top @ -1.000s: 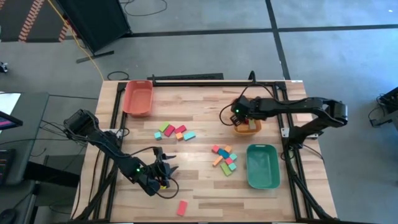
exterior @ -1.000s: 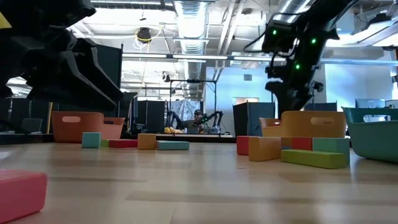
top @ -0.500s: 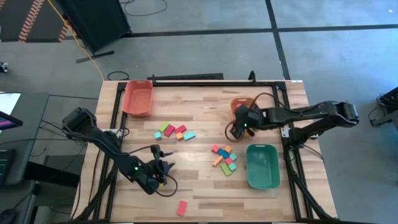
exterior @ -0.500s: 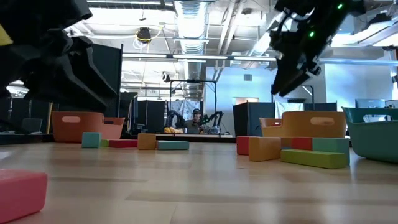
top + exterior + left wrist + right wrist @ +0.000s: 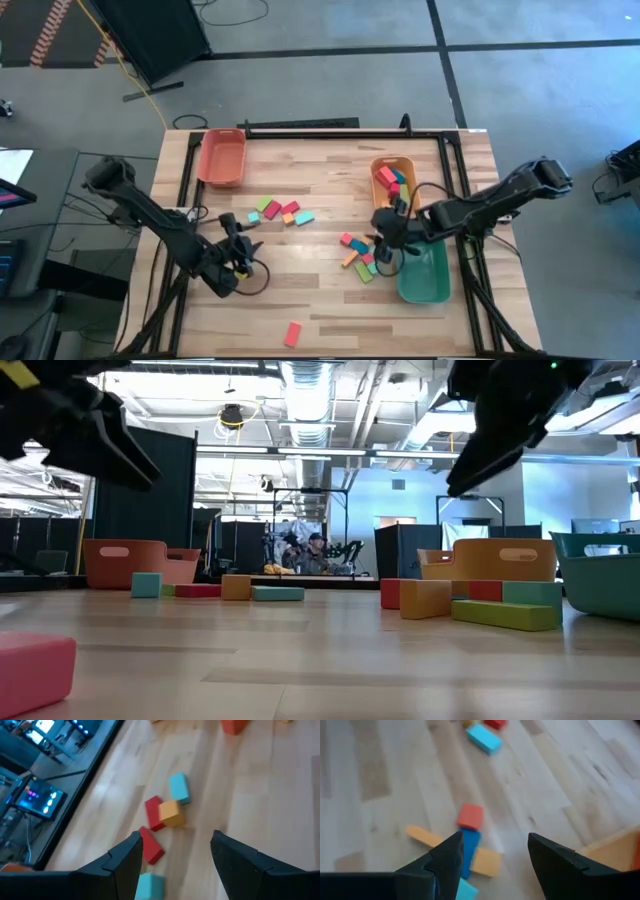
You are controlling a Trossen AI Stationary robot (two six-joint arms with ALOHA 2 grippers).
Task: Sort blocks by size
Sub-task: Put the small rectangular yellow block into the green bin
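Red tray (image 5: 222, 158): at the table's far left corner; nothing visible inside.
Left gripper (image 5: 236, 253): fingers spread and empty; it has moved up the table toward the left cluster.
Left cluster of blocks (image 5: 281, 212): loose on the wood, right of the red tray.
Right cluster of blocks (image 5: 360, 255): unsorted, just left of the green tray (image 5: 425, 283).
Right gripper (image 5: 386, 243): fingers apart, empty; it has left the orange tray (image 5: 392, 179), which holds some blocks, and hangs over the right cluster, likely for another pick.
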